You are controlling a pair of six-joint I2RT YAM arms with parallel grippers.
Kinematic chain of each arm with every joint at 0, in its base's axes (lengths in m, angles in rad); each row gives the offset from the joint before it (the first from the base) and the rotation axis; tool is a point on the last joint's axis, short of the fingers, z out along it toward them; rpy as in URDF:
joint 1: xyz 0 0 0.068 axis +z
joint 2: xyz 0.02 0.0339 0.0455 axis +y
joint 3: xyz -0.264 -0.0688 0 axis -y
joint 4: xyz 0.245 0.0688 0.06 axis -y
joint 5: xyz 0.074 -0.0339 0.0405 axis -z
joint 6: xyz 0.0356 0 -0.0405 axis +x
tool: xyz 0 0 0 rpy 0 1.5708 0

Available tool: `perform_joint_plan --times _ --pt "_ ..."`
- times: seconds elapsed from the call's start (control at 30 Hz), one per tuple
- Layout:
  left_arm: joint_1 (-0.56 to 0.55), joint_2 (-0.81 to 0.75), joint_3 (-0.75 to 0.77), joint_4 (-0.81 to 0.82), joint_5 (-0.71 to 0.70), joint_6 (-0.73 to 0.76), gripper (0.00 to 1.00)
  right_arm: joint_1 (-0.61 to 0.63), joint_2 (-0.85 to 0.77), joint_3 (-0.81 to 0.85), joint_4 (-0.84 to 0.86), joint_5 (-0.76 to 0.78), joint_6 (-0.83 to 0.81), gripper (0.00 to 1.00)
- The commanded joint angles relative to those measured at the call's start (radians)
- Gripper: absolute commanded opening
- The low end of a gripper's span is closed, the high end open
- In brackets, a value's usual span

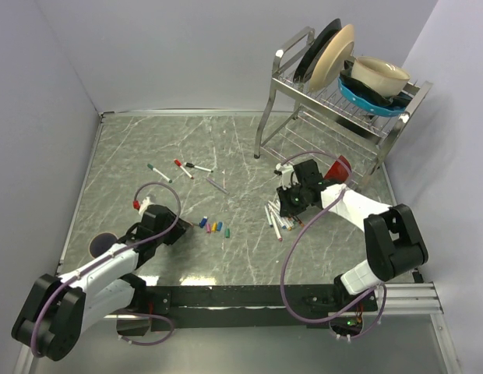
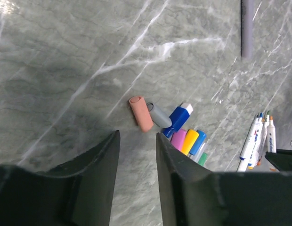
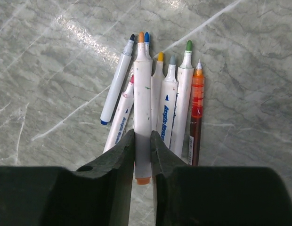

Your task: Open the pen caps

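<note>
Here, my left tool [image 2: 137, 137] hangs part-open and empty just left of the loose caps [image 2: 141, 114]; my right tool [image 3: 142, 137] pinches an uncapped pen [image 3: 142, 84], which could knock the pile [image 3: 169, 108] beside it rolling when released.
</note>
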Motion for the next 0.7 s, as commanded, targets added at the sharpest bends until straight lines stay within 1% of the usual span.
perform_joint_plan --times 0.0,0.1,0.13,0.2,0.3,0.33,0.47,0.53,0.57,0.6,0.63,0.67 --pt "0.003 0.005 0.009 0.050 0.017 -0.002 0.43 -0.005 0.017 0.048 -0.017 -0.002 0.003 0.27" --pt "0.003 -0.002 0.015 0.042 0.012 -0.002 0.46 -0.007 0.013 0.052 -0.020 -0.002 0.003 0.28" --pt "0.003 -0.005 0.018 0.036 0.011 0.000 0.48 -0.007 0.011 0.052 -0.020 -0.002 0.003 0.31" --pt "0.003 -0.017 0.030 0.019 0.002 0.006 0.52 -0.007 0.007 0.055 -0.020 -0.002 0.001 0.34" --pt "0.003 -0.031 0.058 -0.008 0.000 0.033 0.62 -0.005 -0.007 0.058 -0.023 0.003 0.000 0.38" --pt "0.005 -0.034 0.067 -0.016 0.000 0.052 0.68 -0.007 -0.016 0.058 -0.023 0.003 -0.003 0.39" --pt "0.022 -0.038 0.131 -0.045 0.005 0.107 0.80 -0.007 -0.058 0.069 -0.034 -0.006 -0.026 0.41" --pt "0.051 -0.040 0.157 -0.032 0.035 0.145 0.87 -0.007 -0.096 0.092 -0.073 -0.070 -0.098 0.43" --pt "0.063 -0.037 0.162 -0.015 0.052 0.159 0.88 -0.007 -0.108 0.104 -0.099 -0.112 -0.131 0.44" --pt "0.092 -0.034 0.167 0.000 0.069 0.171 0.92 -0.007 -0.133 0.135 -0.166 -0.203 -0.204 0.44" --pt "0.111 -0.028 0.179 0.007 0.077 0.182 0.94 -0.008 -0.147 0.147 -0.201 -0.265 -0.241 0.44" --pt "0.129 -0.006 0.188 0.043 0.094 0.187 0.94 -0.008 -0.162 0.153 -0.228 -0.306 -0.272 0.44"
